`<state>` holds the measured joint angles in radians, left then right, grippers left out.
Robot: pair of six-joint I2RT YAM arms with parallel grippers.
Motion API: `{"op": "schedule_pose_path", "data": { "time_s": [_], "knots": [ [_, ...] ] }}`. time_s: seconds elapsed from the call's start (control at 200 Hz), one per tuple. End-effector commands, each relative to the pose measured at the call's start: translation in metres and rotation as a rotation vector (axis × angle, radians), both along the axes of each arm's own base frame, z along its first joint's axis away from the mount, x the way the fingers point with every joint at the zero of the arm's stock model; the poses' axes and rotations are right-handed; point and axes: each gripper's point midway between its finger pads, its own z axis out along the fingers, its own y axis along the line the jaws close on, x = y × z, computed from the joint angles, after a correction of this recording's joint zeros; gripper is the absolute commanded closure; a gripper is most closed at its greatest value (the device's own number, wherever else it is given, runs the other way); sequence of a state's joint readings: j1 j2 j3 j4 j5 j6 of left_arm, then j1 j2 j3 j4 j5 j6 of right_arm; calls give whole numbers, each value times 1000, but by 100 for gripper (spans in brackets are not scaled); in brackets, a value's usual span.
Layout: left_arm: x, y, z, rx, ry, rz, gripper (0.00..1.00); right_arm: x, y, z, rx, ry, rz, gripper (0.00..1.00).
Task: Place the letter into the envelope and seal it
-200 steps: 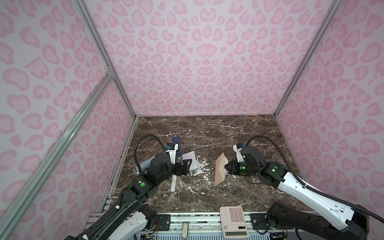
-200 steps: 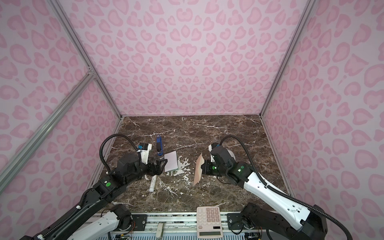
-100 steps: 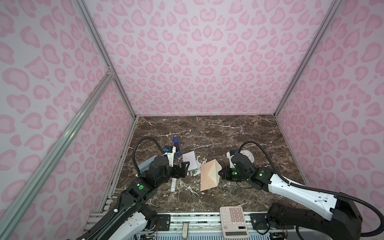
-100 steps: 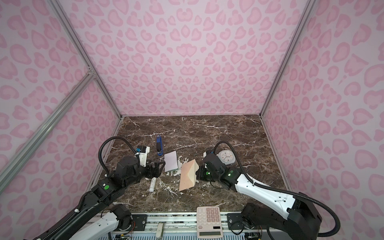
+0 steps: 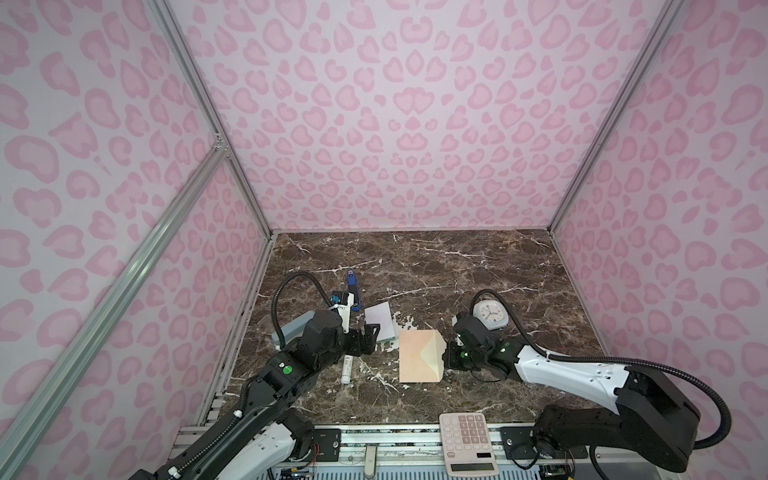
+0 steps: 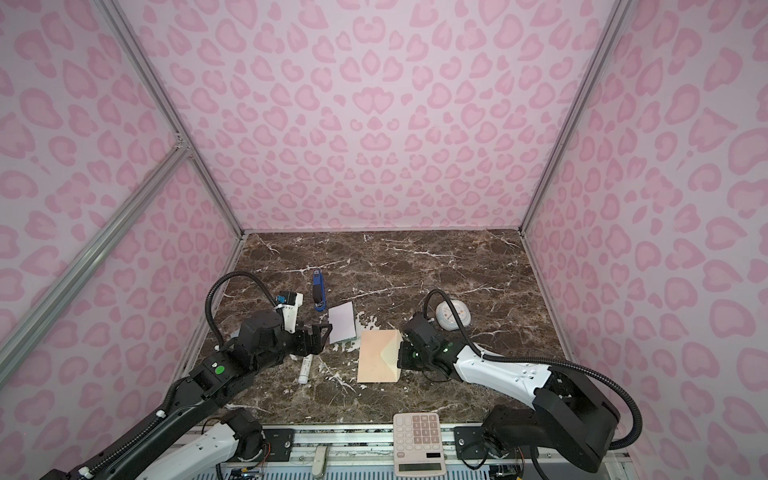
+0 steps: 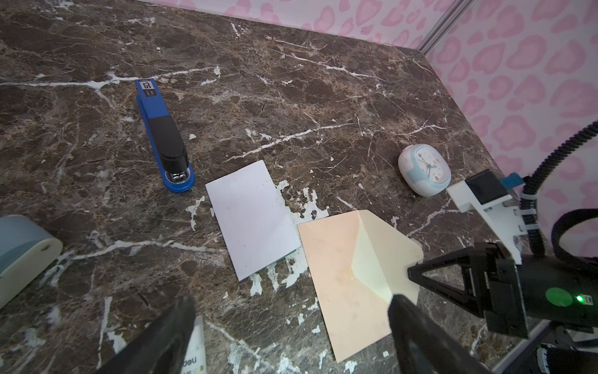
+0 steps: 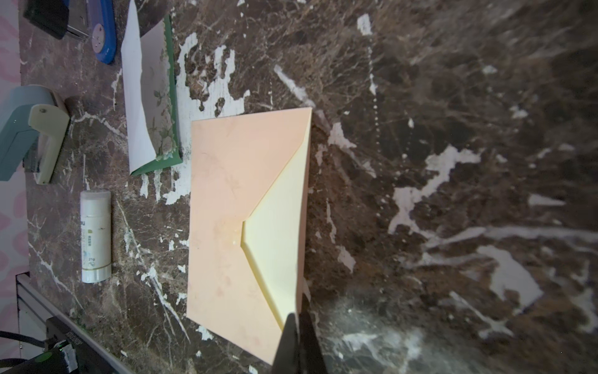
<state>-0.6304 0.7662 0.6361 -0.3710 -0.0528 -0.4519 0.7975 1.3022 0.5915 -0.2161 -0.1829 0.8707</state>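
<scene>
envelope (image 5: 415, 357) now lies flat beside letter (image 5: 381, 320) | right gripper (image 5: 445, 356) pinches its flap edge | left gripper (image 5: 370, 337) spread empty, nearer letter

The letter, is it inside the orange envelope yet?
No, the letter lies flat beside the envelope, fully outside it.

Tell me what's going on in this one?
The right gripper has its fingers shut on the flap-side edge of the peach envelope, which lies on the marble table with the flap's cream side showing. The left gripper is open and hovers by the letter, which lies flat beside the envelope and is not yet inside it. Nothing is sealed.
</scene>
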Motion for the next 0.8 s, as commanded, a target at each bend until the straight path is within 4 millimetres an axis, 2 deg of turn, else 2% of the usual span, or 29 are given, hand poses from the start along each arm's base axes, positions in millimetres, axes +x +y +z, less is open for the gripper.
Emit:
{"op": "schedule_pose_path", "data": {
  "time_s": [0.0,0.095,0.295,0.435,0.555,0.795],
  "knots": [
    [2,0,3,-4,-13,7,4,6,2,-1,-9,-31,13,92],
    [2,1,2,-3,-11,12,4,5,-1,-1,-26,-32,21,84],
    [3,1,1,-5,0,20,4,2,-15,7,-82,-50,15,56],
    [3,2,1,1,8,25,4,1,-27,19,-118,-73,-2,43],
    [2,5,1,14,18,35,4,2,-35,35,-146,-102,-1,41],
    [-4,12,-23,65,115,68,6,13,-43,84,-143,-227,-25,41]
  ]
}}
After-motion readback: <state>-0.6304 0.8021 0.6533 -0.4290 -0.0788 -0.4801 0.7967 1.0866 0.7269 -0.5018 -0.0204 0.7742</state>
